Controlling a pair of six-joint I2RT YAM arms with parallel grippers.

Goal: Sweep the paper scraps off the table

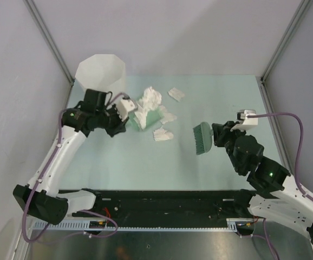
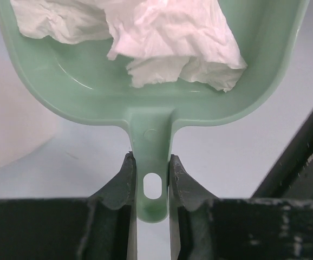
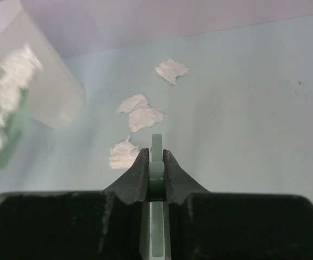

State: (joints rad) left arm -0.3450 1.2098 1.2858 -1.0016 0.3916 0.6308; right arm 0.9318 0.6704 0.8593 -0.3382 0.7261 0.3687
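My left gripper (image 1: pixel 125 111) is shut on the handle of a mint-green dustpan (image 1: pixel 145 120), seen close in the left wrist view (image 2: pixel 150 142). The pan holds crumpled white paper scraps (image 2: pixel 162 38), which also show from above (image 1: pixel 149 99). More scraps lie on the table (image 1: pixel 210 162): one at the back (image 1: pixel 176 94), two touching beside the pan (image 1: pixel 168 116), one in front of it (image 1: pixel 163 134). My right gripper (image 1: pixel 217 134) is shut on a green brush (image 1: pixel 202 138), right of the scraps. In the right wrist view my gripper (image 3: pixel 156 162) grips the brush handle (image 3: pixel 156 142), with scraps (image 3: pixel 145 116) ahead.
A tall white faceted bin (image 1: pixel 101 70) stands at the back left, just behind the left gripper; it also shows in the right wrist view (image 3: pixel 43 81). Grey walls and metal frame rails edge the table. A black rail (image 1: pixel 162 200) runs along the front.
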